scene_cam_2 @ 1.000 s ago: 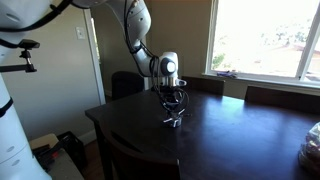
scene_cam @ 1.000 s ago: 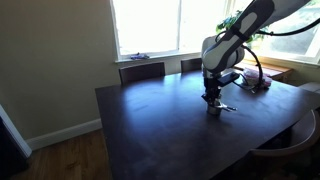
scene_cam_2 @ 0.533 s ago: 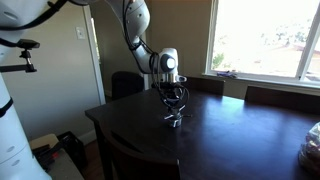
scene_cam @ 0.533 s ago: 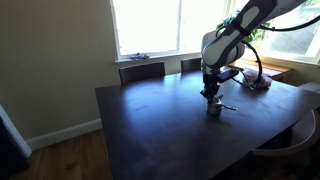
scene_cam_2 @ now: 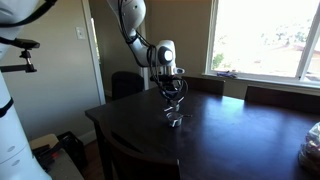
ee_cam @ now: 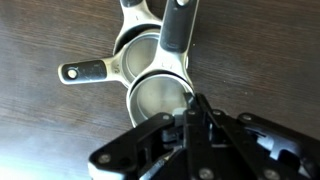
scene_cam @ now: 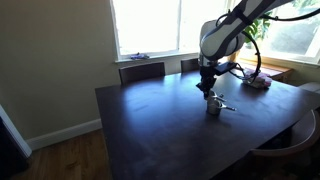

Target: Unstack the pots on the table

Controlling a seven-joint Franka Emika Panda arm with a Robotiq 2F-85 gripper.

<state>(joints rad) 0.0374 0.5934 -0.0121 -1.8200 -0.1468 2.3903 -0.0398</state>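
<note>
Claw [scene_cam: 207, 91] higher, upper pot [ee_cam: 158, 96] in grip

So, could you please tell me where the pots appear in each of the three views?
In an exterior view: pots right of centre, under the gripper.
In an exterior view: pots at mid-frame, under the gripper.
Wrist view: pots fill the centre, above the gripper.
Shared landmark: the gripper, right by the pots in every view.

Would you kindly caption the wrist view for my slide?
Shut gripper grips one pot by its rim; other pots beyond, dark table.
</note>
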